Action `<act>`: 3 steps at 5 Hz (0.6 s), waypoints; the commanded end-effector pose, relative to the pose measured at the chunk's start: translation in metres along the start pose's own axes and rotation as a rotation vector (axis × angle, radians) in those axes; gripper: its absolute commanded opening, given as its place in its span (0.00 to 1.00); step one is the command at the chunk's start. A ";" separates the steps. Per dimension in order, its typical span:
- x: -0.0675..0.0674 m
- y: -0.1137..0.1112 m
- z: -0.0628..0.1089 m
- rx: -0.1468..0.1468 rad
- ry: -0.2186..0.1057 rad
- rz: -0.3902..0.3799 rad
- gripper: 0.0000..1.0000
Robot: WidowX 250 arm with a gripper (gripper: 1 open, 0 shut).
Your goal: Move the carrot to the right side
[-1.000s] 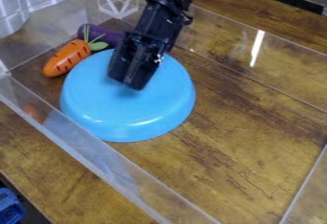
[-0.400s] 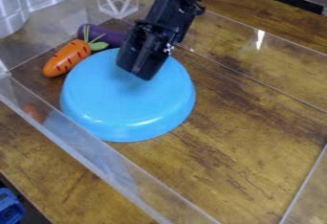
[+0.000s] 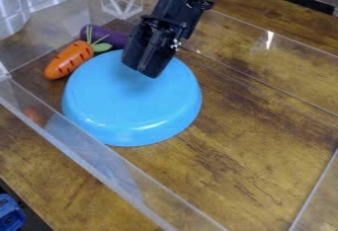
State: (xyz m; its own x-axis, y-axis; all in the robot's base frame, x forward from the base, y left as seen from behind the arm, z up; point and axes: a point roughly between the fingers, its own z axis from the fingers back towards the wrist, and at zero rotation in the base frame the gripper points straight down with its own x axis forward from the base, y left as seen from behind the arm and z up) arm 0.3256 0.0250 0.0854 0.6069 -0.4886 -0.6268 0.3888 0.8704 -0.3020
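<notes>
Beside the upturned-looking round blue plastic plate, small tapered orange toy carrot: probably light, stiff; best gripped mid-body. Black fingers above plate, spread unclear.

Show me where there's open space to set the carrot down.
Bare wood spreads right of the blue plate in the picture, up to the clear wall. It's crowded upper left: carrot, purple vegetable and plate sit close together, the gripper over the plate.
</notes>
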 end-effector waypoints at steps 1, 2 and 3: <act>-0.014 -0.014 0.030 0.065 -0.073 -0.021 0.00; -0.014 -0.016 0.032 0.065 -0.068 -0.030 0.00; -0.014 -0.020 0.037 0.076 -0.059 -0.046 0.00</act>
State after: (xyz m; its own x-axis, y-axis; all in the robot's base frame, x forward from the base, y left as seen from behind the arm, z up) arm 0.3311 0.0192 0.1011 0.5914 -0.5195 -0.6167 0.4210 0.8512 -0.3132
